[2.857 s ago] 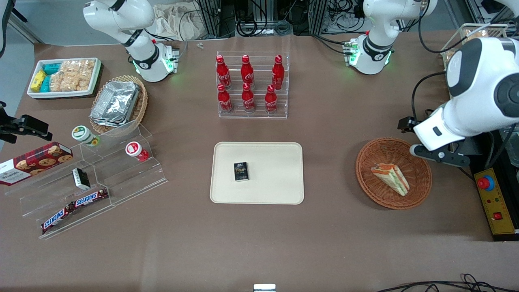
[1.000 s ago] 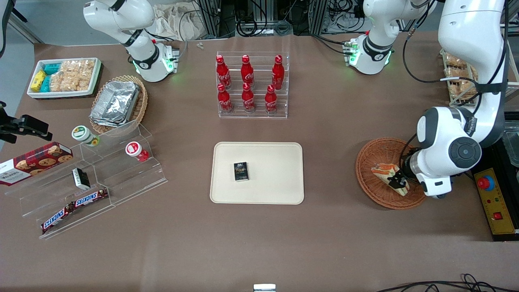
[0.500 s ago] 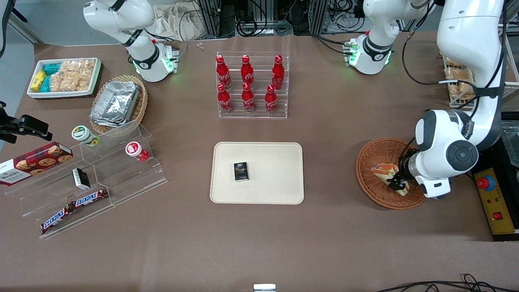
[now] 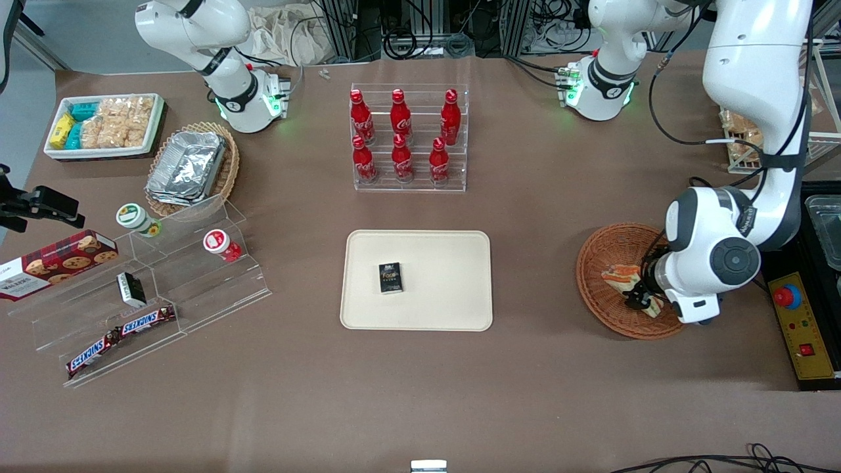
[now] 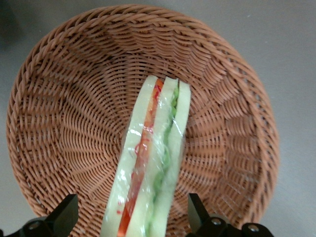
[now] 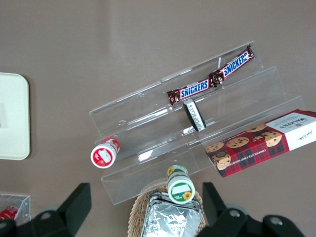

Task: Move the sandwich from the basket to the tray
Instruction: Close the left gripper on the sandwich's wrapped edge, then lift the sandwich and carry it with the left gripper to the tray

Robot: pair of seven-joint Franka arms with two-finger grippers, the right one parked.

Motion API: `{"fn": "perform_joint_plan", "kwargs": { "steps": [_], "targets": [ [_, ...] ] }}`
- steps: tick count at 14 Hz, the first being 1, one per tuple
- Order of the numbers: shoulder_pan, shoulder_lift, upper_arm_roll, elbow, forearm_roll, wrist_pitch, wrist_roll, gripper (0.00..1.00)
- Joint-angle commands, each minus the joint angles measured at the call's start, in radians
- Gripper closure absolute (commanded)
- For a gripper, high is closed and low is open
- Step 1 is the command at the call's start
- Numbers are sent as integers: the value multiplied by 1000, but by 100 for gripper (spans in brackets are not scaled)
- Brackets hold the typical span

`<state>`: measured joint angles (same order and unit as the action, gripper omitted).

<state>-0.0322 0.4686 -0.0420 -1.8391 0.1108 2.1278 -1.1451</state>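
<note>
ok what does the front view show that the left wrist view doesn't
Only the front view shows the tray with a small dark box on it, and the cola bottles. The left wrist view shows more clearly the open gripper straddling the sandwich, a finger on either side, apart from it. Both show the sandwich lying in the basket.

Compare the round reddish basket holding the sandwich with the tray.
The basket is round, woven and reddish-brown; the tray is rectangular, smooth and cream. The basket holds the sandwich, with the open gripper straddling it; the tray holds only a small dark box. Both sit on the table.
</note>
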Motion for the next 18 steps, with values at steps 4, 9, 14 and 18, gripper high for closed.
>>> {"fn": "perform_joint_plan", "kwargs": {
  "steps": [4, 9, 14, 18],
  "targets": [
    [-3, 44, 2, 23, 30, 12, -51, 0],
    [-3, 42, 2, 32, 32, 11, -74, 81],
    [-11, -2, -5, 104, 30, -41, -47, 100],
    [-11, -28, -91, 292, 13, -348, 235, 100]
  ]
}}
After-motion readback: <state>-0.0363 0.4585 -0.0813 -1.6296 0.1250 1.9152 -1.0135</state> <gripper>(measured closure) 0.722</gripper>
